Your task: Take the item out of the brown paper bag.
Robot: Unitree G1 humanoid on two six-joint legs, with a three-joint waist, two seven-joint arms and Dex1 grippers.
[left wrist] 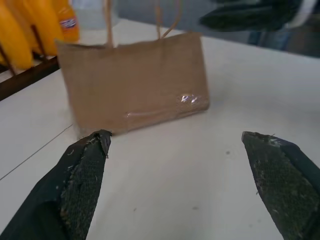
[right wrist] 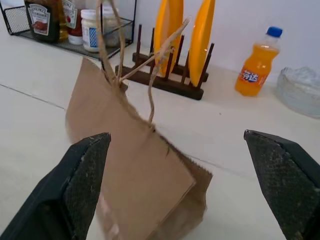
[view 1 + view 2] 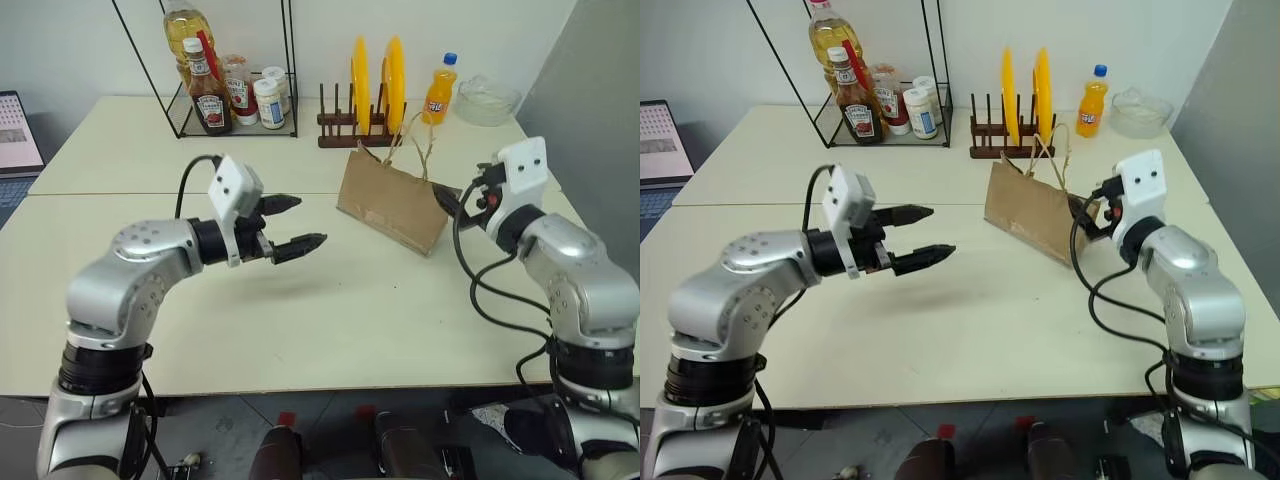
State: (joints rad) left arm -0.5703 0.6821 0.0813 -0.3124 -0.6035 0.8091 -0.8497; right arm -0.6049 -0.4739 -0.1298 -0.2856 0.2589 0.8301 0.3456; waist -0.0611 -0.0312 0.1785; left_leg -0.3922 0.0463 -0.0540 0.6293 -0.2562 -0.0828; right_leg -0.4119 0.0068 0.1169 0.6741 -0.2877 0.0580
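The brown paper bag (image 3: pixel 392 205) stands upright on the table right of centre, its string handles (image 3: pixel 415 145) sticking up. The item is hidden. My left gripper (image 3: pixel 310 222) hovers above the table to the bag's left, pointing at it, open with nothing between its fingers; in the left wrist view the bag (image 1: pixel 135 85) faces it broadside, a short gap away. My right gripper (image 2: pixel 176 136) is open and close against the bag's right end, with the bag (image 2: pixel 135 170) beyond its spread fingers (image 2: pixel 82 185). Neither gripper touches the bag.
Behind the bag stand a wooden rack with yellow plates (image 3: pixel 375 85), an orange soda bottle (image 3: pixel 440 90) and a glass bowl (image 3: pixel 487 98). A wire shelf (image 3: pixel 180 120) with ketchup, oil and jars is at the back left. A laptop (image 3: pixel 15 130) sits at the left edge.
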